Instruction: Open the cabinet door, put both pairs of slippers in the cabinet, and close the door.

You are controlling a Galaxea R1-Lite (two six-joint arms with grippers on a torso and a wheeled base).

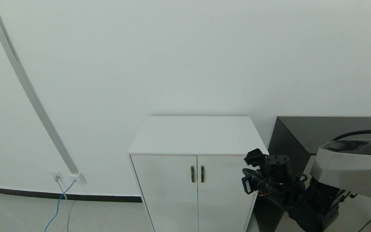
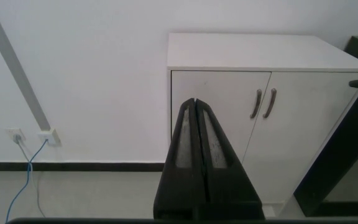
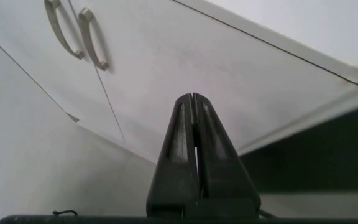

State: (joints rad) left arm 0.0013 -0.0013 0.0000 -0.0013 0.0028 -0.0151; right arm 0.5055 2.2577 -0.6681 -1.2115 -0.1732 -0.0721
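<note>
A white cabinet (image 1: 193,135) stands against the wall with both doors shut. Its two dark handles (image 1: 192,173) (image 1: 202,173) sit side by side at the middle seam. My right arm (image 1: 279,183) hangs beside the cabinet's right front corner, at door height. In the right wrist view my right gripper (image 3: 192,98) is shut with nothing in it, pointing at the right door, with the handles (image 3: 94,38) off to one side. My left gripper (image 2: 195,102) is shut and empty, some way back from the cabinet (image 2: 260,53), facing its left door.
A black cabinet (image 1: 317,129) stands right next to the white one on its right. To the left, a wall socket (image 1: 56,176) has a blue cable running down to the floor, and a white conduit (image 1: 27,87) slants up the wall.
</note>
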